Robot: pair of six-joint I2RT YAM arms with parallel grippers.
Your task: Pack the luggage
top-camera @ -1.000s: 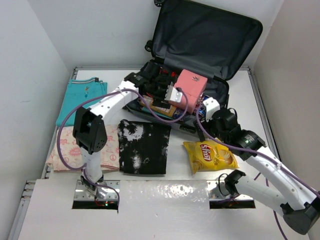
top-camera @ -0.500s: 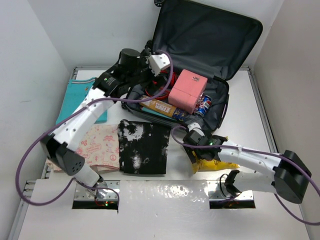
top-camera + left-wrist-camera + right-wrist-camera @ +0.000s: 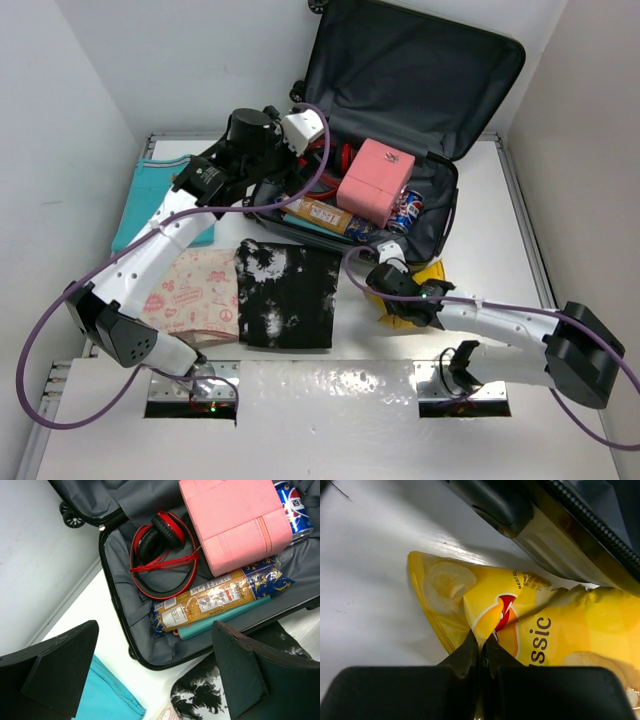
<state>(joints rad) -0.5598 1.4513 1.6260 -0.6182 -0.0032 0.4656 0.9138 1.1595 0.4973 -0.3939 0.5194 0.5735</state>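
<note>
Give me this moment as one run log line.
left tool open, over luggage | right tool shut on chip bag on table | packed: pink case, headphones, pasta pack

The top view looks steeply down from above and behind the arm bases, far enough to hold the whole counter point(image 3: 490, 215) and the open luggage point(image 3: 420, 70) at its far side. The left wrist view hangs above the luggage's left end, facing down into it between the fingers of the left end effector point(image 3: 154, 627); headphones point(image 3: 162, 555), pasta point(image 3: 215, 597) and pink case point(image 3: 235, 520) show in both views. The right wrist view sits low over the counter, very near the chips bag point(image 3: 520, 610) at the right end effector point(image 3: 480, 647); the top view shares that bag.
</note>
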